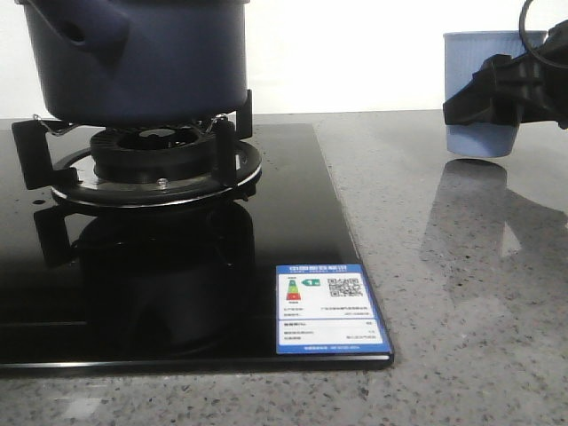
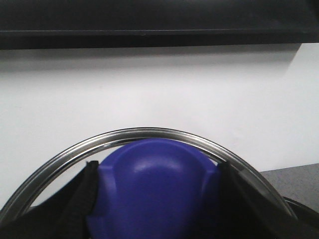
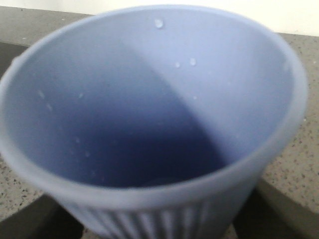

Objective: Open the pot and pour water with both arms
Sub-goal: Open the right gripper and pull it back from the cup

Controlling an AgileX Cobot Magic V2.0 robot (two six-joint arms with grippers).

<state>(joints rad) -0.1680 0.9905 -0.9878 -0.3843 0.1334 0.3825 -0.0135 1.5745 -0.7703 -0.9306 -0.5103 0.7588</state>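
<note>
The dark navy pot (image 1: 142, 62) sits on the burner grate at the left, its side handle (image 1: 89, 31) facing the camera and its top cut off by the frame. My left gripper (image 2: 154, 201) is shut on the blue knob (image 2: 154, 179) of a glass lid with a steel rim (image 2: 149, 132); mostly white wall shows behind the lid. The light blue ribbed cup (image 1: 479, 84) is held just above the far right of the counter. My right gripper (image 3: 157, 221) is shut on the cup (image 3: 149, 99), a black finger on each side. Droplets cling to the cup's inner wall.
A black glass cooktop (image 1: 177, 293) fills the left, with a burner and black grate (image 1: 151, 155) under the pot. A blue and white label (image 1: 328, 311) sticks to its near right corner. Speckled grey counter (image 1: 461, 293) lies to the right, a white wall behind.
</note>
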